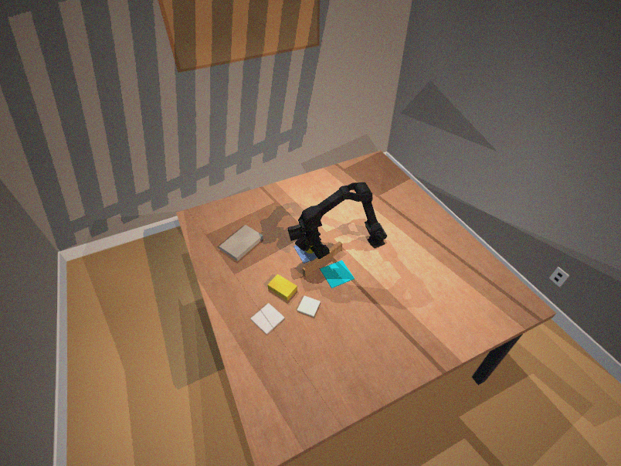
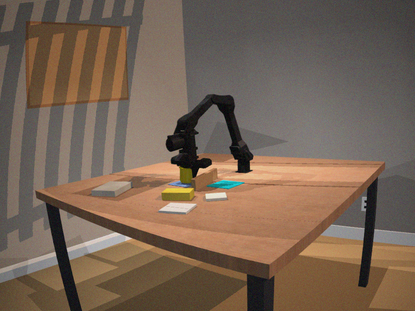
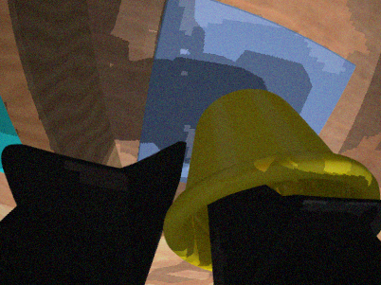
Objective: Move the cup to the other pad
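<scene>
The yellow cup (image 1: 309,250) (image 2: 185,175) (image 3: 246,132) stands roughly upright on the blue pad (image 1: 305,257) (image 2: 175,183) (image 3: 284,42). My gripper (image 2: 191,170) (image 3: 196,151) is down at the cup's rim, on the side toward the barrier. One finger is outside the cup and the other reaches into its mouth, and it is still open around the cup's wall. The marbles are hidden. The cyan pad (image 1: 337,279) (image 2: 226,184) (image 3: 6,138) has nothing on it and lies across the barrier.
A low wooden barrier (image 1: 317,266) (image 2: 204,180) (image 3: 62,75) stands between the two pads. A yellow block (image 1: 282,286) (image 2: 177,194), a small white tile (image 1: 308,306) (image 2: 216,196), a larger white tile (image 1: 267,318) (image 2: 177,208) and a grey box (image 1: 241,242) (image 2: 111,189) lie around them.
</scene>
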